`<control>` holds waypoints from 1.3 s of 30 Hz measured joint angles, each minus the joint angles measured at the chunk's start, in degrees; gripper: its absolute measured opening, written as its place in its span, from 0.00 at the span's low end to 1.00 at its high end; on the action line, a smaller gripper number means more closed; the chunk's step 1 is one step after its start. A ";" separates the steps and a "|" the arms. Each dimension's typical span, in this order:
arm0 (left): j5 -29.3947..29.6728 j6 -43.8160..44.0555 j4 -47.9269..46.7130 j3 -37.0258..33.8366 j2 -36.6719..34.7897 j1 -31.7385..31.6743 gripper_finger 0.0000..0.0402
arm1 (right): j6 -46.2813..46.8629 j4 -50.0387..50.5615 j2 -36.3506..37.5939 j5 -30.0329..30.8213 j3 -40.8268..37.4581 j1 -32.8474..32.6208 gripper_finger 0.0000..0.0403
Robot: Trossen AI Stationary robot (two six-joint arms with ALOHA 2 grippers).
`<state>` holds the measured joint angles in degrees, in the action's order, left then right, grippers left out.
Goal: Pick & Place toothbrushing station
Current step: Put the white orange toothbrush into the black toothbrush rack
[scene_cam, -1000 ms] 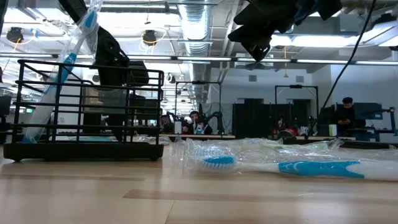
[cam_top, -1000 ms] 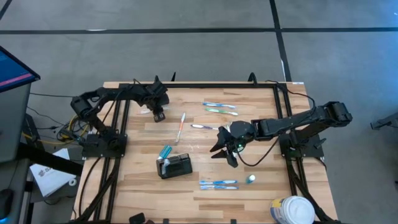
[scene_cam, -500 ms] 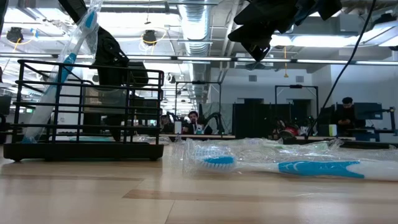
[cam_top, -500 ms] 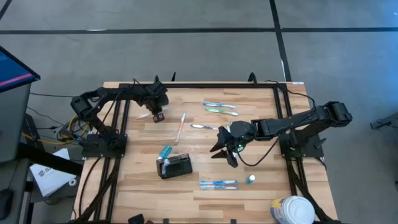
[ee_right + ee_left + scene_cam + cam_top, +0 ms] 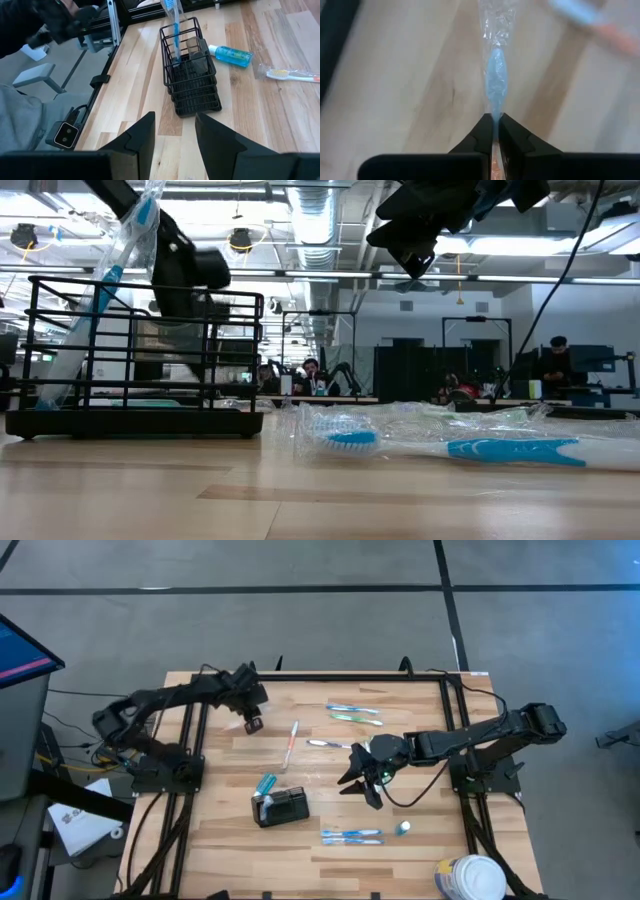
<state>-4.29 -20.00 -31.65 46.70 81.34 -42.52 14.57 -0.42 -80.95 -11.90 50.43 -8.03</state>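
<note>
A: Starting from the left gripper [image 5: 253, 723], what is seen?

B: Its fingers [image 5: 482, 131] are pressed together on a wrapped toothbrush [image 5: 495, 82], whose blue part and clear wrapper are seen just past the tips in the left wrist view. The gripper is placed over the far left part of the table [image 5: 420, 850].

A: And the right gripper [image 5: 362, 783]?

B: It is held above the middle of the table, right of centre, with its fingers [image 5: 140, 134] parted and nothing gripped between them.

A: Where is the toothbrushing station [image 5: 280, 806] found relative to those two?

B: It is set on the near half of the table, nearer than the left gripper and well apart from it, and to the left of the right gripper. In the right wrist view it lies ahead of the open fingers, untouched. A blue toothbrush [image 5: 105, 295] is stood in it, tilted.

A: What else is laid nearby?

B: A small blue tube [image 5: 267, 783] is seen just beyond the station, and a wrapped blue toothbrush [image 5: 440, 445] lies on the near side.
</note>
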 joint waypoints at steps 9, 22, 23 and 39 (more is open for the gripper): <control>-8.97 2.79 0.53 -2.42 -14.39 2.76 0.02 | 0.44 0.00 0.00 0.00 0.00 0.00 0.33; -17.06 7.48 7.50 -10.99 -29.95 10.15 0.02 | 0.46 -0.03 0.00 0.00 0.00 0.28 0.33; -17.10 8.11 7.99 -11.83 -30.86 10.89 0.02 | 0.46 -0.03 0.00 0.00 0.00 0.28 0.33; -23.74 14.72 22.24 -20.61 -40.59 20.09 0.02 | 0.46 -0.12 0.00 0.00 0.00 0.28 0.33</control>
<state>-28.03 -5.28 -9.41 26.09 40.75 -22.43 15.03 -0.54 -80.95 -11.90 50.43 -7.75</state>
